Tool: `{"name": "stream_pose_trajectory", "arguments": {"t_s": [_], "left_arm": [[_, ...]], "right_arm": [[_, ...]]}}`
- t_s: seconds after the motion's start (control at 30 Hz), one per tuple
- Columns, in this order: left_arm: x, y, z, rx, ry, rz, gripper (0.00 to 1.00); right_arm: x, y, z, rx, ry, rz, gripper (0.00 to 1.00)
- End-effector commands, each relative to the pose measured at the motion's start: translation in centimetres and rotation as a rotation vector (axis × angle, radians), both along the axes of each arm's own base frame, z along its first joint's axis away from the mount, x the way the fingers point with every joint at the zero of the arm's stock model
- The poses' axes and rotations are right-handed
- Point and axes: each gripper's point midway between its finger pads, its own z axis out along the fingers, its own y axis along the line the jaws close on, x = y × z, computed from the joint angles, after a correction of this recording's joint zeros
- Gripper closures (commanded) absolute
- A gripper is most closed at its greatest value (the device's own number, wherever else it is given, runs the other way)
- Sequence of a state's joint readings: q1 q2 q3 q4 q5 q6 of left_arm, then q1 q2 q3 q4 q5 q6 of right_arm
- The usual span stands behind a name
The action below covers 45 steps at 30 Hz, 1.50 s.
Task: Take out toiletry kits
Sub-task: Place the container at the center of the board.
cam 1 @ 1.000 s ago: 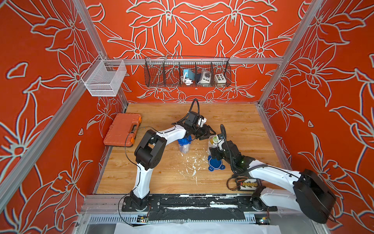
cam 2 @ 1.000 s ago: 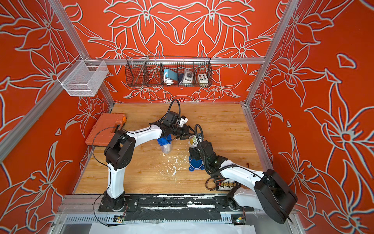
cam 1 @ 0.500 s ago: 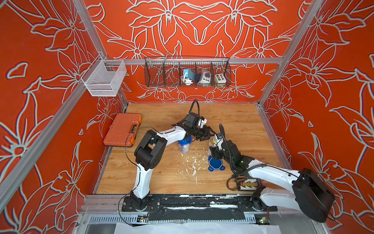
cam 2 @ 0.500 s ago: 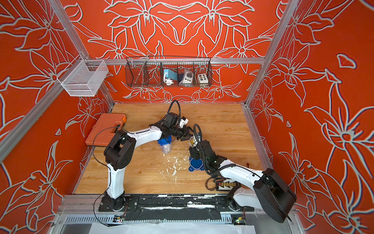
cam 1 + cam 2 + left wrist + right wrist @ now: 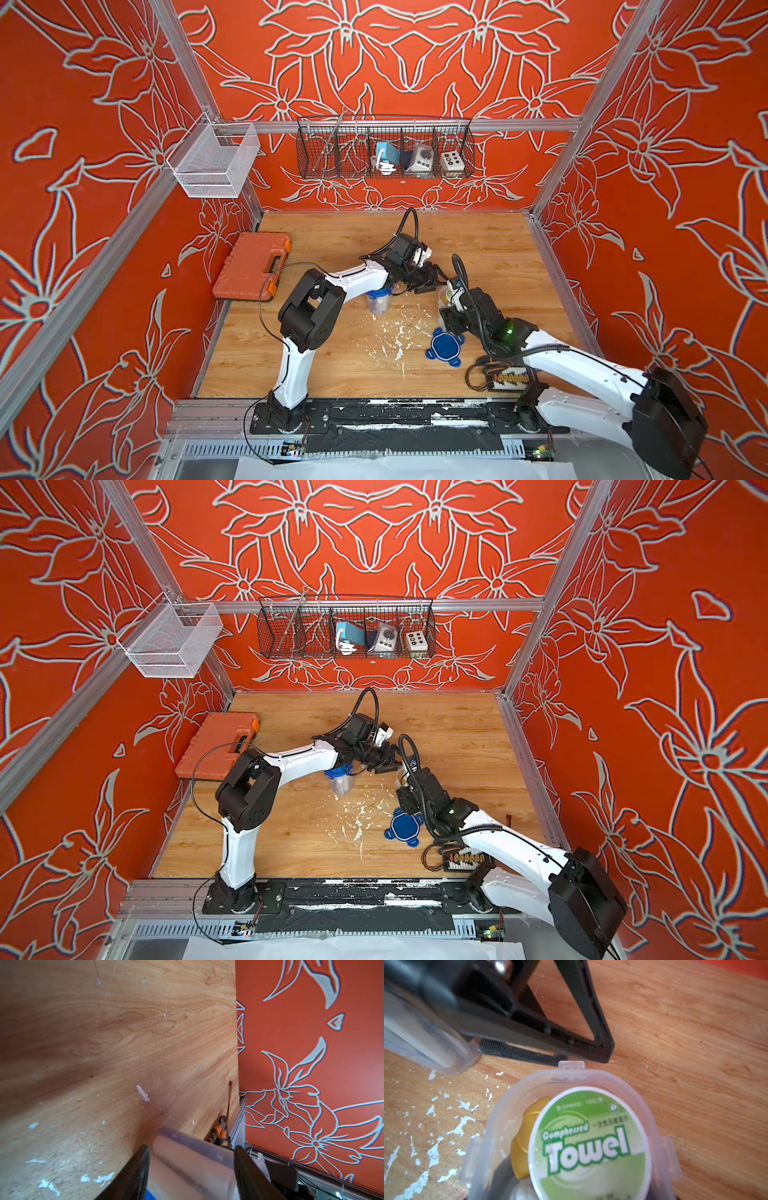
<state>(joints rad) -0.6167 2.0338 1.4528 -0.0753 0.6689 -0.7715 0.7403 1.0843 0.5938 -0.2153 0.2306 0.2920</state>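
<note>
The right gripper (image 5: 445, 309) hangs directly over an open clear plastic tub (image 5: 571, 1068) standing on the wooden table (image 5: 332, 357). Its fingers barely show, only a dark shape through the tub's wall in the right wrist view, so whether they are apart or pinched on anything cannot be told. Right beneath it, topmost in the tub, lies a round green-and-white tin (image 5: 589, 1147) printed "Compressed Towel", with a yellow bottle top (image 5: 523, 1136) tucked against the tin inside the tub. The left gripper (image 5: 436, 279) sits at the tub's far side, its tip just beside the rim. In the left wrist view its two black fingers (image 5: 135, 1169) stand apart with clear plastic showing between them; whether they clamp that plastic or merely frame it cannot be told. Back along the arm from the left gripper, under the forearm, a second clear tub (image 5: 379, 303) stands upright with its blue lid on. A loose blue four-tabbed lid (image 5: 445, 347) lies flat on the table just beside the right gripper, on the side toward the robot's base, and white flecks (image 5: 399, 332) dot the wood between that lid and the closed tub.
</note>
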Motion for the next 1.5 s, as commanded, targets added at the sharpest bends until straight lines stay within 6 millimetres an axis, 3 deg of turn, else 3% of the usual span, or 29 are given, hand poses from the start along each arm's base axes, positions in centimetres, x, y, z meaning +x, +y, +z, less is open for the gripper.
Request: {"name": "stream_pose_trajectory", "arguments": {"t_s": [0.0, 0.2, 0.3, 0.4, 0.57, 1.0, 1.23, 1.47], "left_arm": [[0.9, 0.7, -0.7, 0.057, -0.022, 0.034, 0.4], [3.4, 0.8, 1.2, 0.089, -0.136, 0.08, 0.4], [5.1, -0.2, 3.0, 0.07, -0.213, 0.073, 0.47], [6.6, -1.1, 3.2, 0.067, -0.257, 0.065, 0.51], [8.1, -1.2, 0.4, 0.091, -0.231, 0.079, 0.54], [9.9, -0.7, -6.2, 0.137, -0.155, 0.09, 0.61], [10.4, 0.2, -7.3, 0.16, -0.137, 0.116, 0.61], [10.6, 0.3, -7.9, 0.163, -0.132, 0.118, 0.6]], "right_arm": [[-0.1, -1.8, 1.5, -0.055, 0.047, -0.101, 0.27], [-0.8, -2.6, 1.7, -0.09, 0.123, -0.114, 0.27], [-1.0, -3.8, 1.5, -0.126, 0.192, -0.146, 0.27], [-1.0, -4.6, 1.5, -0.11, 0.304, -0.185, 0.28], [0.0, -4.8, 1.5, -0.085, 0.453, -0.199, 0.29], [5.0, -2.0, -1.1, -0.112, 0.611, -0.12, 0.29], [6.3, -1.3, -3.9, -0.152, 0.682, -0.114, 0.29], [6.4, -1.0, -5.3, -0.171, 0.745, -0.099, 0.28]]}}
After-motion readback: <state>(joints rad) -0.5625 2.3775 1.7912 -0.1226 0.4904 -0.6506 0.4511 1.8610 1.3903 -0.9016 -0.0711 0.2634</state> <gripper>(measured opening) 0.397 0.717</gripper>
